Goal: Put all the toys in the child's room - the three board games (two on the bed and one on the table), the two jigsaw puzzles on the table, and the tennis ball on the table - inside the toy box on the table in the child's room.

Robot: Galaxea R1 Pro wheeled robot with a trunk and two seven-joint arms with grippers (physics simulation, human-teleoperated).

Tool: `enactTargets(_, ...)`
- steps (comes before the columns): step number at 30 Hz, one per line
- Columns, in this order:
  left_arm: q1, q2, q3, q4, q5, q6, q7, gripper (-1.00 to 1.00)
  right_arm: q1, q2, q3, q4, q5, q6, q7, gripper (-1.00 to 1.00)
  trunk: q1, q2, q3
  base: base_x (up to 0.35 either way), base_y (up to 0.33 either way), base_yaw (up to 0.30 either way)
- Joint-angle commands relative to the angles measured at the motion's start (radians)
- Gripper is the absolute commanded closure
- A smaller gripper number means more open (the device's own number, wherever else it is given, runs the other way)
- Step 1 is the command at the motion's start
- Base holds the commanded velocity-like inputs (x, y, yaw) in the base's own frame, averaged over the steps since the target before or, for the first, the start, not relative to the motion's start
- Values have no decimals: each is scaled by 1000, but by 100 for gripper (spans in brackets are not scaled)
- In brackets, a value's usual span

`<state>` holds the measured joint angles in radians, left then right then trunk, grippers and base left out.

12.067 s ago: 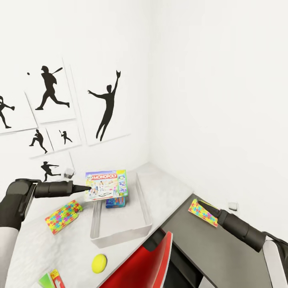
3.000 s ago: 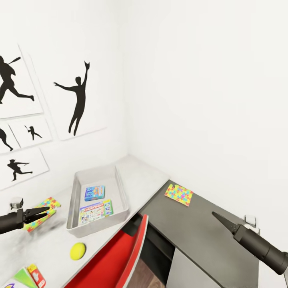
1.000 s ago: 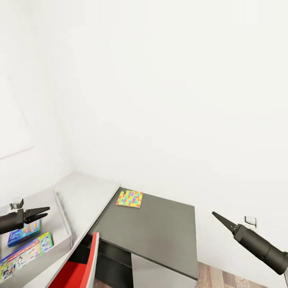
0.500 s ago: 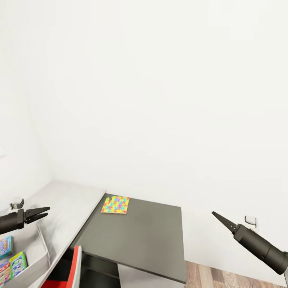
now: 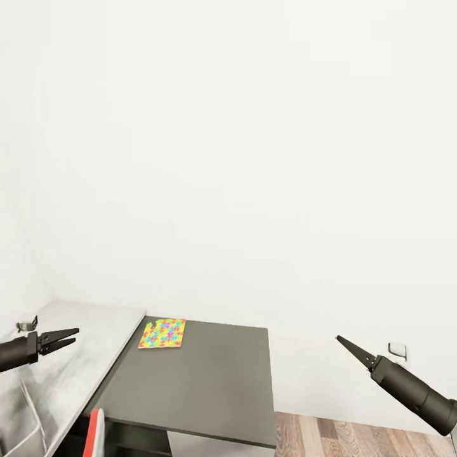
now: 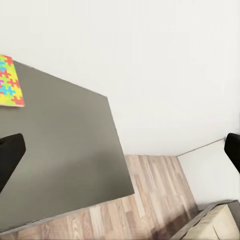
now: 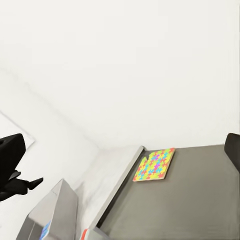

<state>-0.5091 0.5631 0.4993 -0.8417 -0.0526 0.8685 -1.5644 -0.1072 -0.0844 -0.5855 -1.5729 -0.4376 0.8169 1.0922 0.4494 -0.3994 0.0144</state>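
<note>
One jigsaw puzzle point(image 5: 162, 333), a small multicoloured square, lies flat on the dark grey side cabinet point(image 5: 197, 381) near its far left corner. It also appears in the left wrist view as the puzzle point(image 6: 7, 82) and in the right wrist view as the puzzle point(image 7: 155, 165). A corner of the grey toy box point(image 5: 28, 412) sits on the light-grey table point(image 5: 89, 336); the toy box point(image 7: 55, 210) holds something blue. My left gripper point(image 5: 68, 336) hovers open over the table, holding nothing. My right gripper point(image 5: 341, 341) hangs open and empty, right of the cabinet.
A red chair back point(image 5: 95, 435) pokes up at the table's front edge. White walls close the corner behind table and cabinet. A wall socket point(image 5: 397, 350) sits low on the wall, with wooden floor point(image 5: 355, 438) right of the cabinet.
The camera has swung right, so the toy box with its board games slid off the left edge. Earlier, the left gripper released a game box into the toy box and the right held nothing.
</note>
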Motion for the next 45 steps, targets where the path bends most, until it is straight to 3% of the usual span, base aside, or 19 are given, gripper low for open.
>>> enactTargets(1,0,0,1,0,-6,10,-6,-100,-1,0,0,1,-3,6,1,-100,1,-1,1,112,-54,-228)
enactTargets(14,0,0,2,0,-6,10,-6,-100,-1,0,0,1,-3,6,1,-100,1,-1,13,103,-56,-196)
enactTargets(45,0,0,2,0,-6,10,-6,-100,0,1,0,0,-4,6,1,-100,1,-1,14,145,-1,-8)
